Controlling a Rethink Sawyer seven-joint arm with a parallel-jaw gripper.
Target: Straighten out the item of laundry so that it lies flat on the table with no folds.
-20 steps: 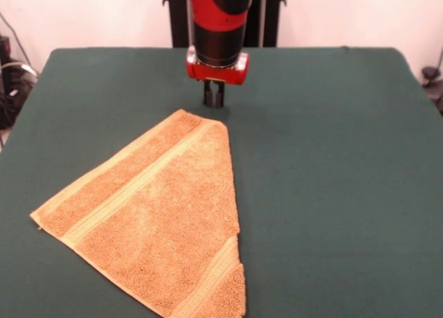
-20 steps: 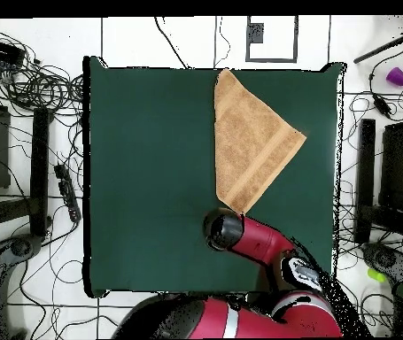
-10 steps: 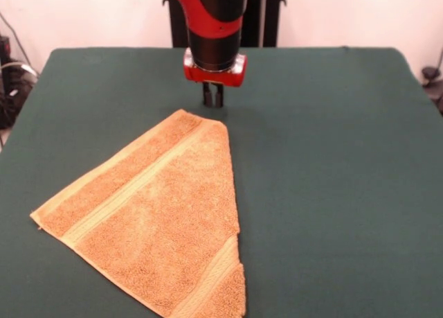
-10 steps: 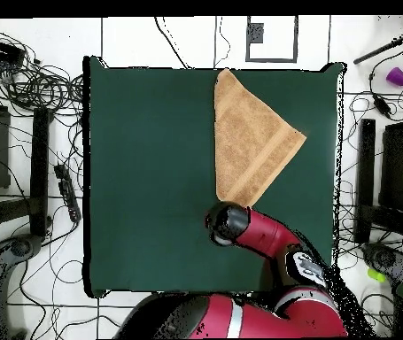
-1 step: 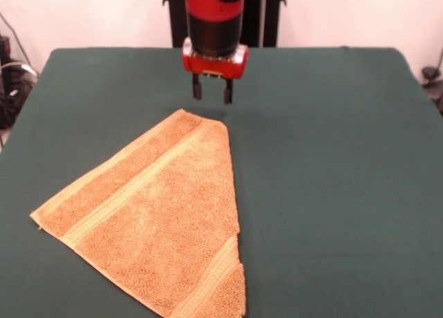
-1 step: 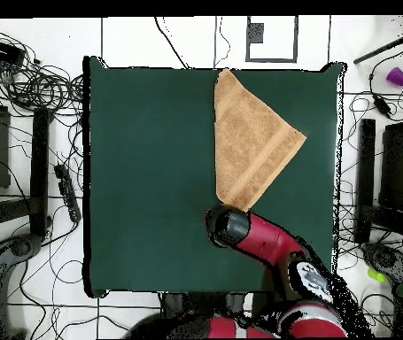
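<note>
Hovering with jaws spread, the gripper (image 5: 212, 94) hangs beyond the folded towel (image 5: 156, 214) on the table (image 5: 332, 159).

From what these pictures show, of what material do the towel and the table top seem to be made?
The towel looks like orange-yellow terry cloth: a rough, looped pile, with smoother woven bands near its ends. The table top looks like dark green felt or a similar matte fabric: even, without shine or grain, though the exact material cannot be told.

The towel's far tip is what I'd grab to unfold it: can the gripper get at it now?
Probably yes: the gripper hangs open just beyond the towel tip, nothing between them.
</note>
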